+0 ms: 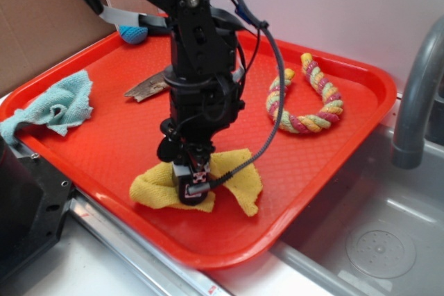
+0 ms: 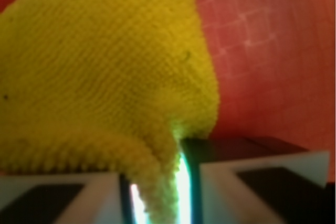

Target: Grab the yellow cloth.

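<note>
The yellow cloth (image 1: 232,178) is lying crumpled on the red tray (image 1: 333,143) close to its near edge. The gripper (image 1: 193,186) is pressing down onto the cloth's middle, and in the wrist view a fold of the cloth (image 2: 105,77) is sitting pinched between the two fingers (image 2: 252,177), which are drawn narrow around it with only a thin strip of terry showing in the gap. Farther back, toward the tray's right side, a yellow, pink and green twisted rope toy (image 1: 309,102) is curling in an arc. At the left edge a light blue cloth (image 1: 59,105) is draping over the rim. Behind the arm, a small brownish object (image 1: 147,88) is lying flat; what it is cannot be told. At the far edge, a blue ball (image 1: 132,34) is peeking out, partly hidden by the arm.
</note>
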Motion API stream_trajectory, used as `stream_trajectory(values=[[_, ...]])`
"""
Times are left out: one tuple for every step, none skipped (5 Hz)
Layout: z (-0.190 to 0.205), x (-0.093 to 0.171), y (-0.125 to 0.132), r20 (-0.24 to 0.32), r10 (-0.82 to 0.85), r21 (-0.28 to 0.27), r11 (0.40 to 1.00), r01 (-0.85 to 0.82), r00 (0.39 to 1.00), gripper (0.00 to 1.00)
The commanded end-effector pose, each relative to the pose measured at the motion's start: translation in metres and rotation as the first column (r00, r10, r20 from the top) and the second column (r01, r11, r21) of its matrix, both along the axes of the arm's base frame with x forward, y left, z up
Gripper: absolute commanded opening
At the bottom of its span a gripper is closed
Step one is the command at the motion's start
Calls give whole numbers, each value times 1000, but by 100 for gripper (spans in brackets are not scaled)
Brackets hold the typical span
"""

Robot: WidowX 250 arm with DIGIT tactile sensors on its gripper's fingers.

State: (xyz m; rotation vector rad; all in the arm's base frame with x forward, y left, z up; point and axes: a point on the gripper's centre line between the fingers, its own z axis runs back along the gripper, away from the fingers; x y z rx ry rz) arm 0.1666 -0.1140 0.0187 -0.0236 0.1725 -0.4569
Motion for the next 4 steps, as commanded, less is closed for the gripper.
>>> stream_trajectory(values=[[90, 37, 61, 254, 350, -92, 937, -338, 901, 0], [127, 45, 87, 300, 474, -150, 881, -449, 828, 0], [168, 52, 110, 270, 617, -174, 786, -593, 739, 0], [188, 58, 120, 245, 668, -178, 743, -645, 703, 0]])
